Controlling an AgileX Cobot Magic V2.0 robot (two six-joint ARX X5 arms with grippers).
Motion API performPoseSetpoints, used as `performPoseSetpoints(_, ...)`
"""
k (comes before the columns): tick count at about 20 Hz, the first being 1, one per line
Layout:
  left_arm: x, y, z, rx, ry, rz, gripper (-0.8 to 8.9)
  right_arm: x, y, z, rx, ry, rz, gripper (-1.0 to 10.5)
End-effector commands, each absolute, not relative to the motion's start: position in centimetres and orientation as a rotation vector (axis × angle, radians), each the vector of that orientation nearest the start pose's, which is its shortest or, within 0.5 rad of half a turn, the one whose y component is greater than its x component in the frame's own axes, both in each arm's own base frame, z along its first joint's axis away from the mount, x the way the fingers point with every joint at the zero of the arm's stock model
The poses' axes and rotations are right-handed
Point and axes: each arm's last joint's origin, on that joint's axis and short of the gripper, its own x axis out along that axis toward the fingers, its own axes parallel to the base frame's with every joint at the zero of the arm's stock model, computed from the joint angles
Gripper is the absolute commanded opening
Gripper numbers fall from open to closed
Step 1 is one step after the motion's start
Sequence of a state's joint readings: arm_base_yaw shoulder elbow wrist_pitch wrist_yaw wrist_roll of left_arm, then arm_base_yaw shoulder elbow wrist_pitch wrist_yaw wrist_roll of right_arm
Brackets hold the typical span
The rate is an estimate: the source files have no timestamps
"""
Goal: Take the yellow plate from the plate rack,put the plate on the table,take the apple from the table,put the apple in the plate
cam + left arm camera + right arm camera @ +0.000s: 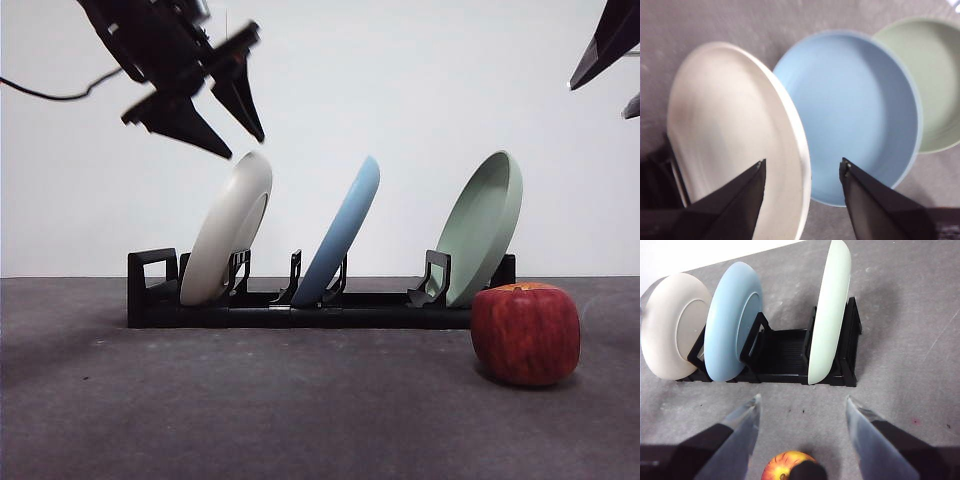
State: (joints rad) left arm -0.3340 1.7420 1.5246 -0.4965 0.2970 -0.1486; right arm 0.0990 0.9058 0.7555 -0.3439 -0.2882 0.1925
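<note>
The yellow plate point(228, 232), pale cream, leans in the left slot of the black plate rack point(300, 305). It also shows in the left wrist view point(730, 135) and the right wrist view point(670, 325). My left gripper point(245, 145) is open just above the plate's top rim, one jaw on each side of the rim point(801, 167). The red apple point(525, 332) sits on the table point(250, 410) in front of the rack's right end. My right gripper point(802, 402) is open, high above the apple point(787, 465); it shows as black tips at the top right corner point(605, 45).
A light blue plate point(342, 235) stands in the middle slot and a pale green plate point(485, 225) in the right slot. The rack's loop handle point(150, 275) is at its left end. A cable point(50, 95) hangs from the left arm.
</note>
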Motion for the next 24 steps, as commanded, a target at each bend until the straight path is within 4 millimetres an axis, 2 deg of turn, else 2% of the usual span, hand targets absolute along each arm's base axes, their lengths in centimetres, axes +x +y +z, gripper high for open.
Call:
performPoseSetpoints(1,37.0,-14.1,29.6,-0.096,0.785,-0.546,2.51,19.1,2.7,28.9,0.225,0.525,0.335,2.8)
performPoseSetpoints(4,37.2,-14.3,29.4,-0.091,0.782,-0.539,2.44,19.1,2.8,28.9,0.225,0.525,0.336,2.8)
performPoseSetpoints(5,37.3,-14.3,29.4,-0.089,0.778,-0.537,2.00,19.1,2.8,28.9,0.225,0.525,0.336,2.8)
performPoseSetpoints(7,37.2,-14.3,29.3,-0.072,0.780,-0.546,-0.14,19.1,2.8,28.9,0.225,0.525,0.335,2.8)
performPoseSetpoints(12,37.1,-14.2,29.5,-0.063,0.779,-0.549,-0.09,19.1,2.8,28.9,0.225,0.525,0.335,2.8)
performPoseSetpoints(15,35.9,-13.8,30.9,-0.063,0.775,-0.551,-0.09,19.1,2.8,28.9,0.225,0.525,0.335,2.8)
performPoseSetpoints(19,31.9,-13.1,34.7,-0.008,0.759,-0.592,-0.09,19.1,2.7,28.8,0.227,0.538,0.334,2.8)
performPoseSetpoints(24,23.6,-12.1,39.9,0.084,0.737,-0.715,-0.09,19.0,2.7,28.7,0.227,0.549,0.332,2.8)
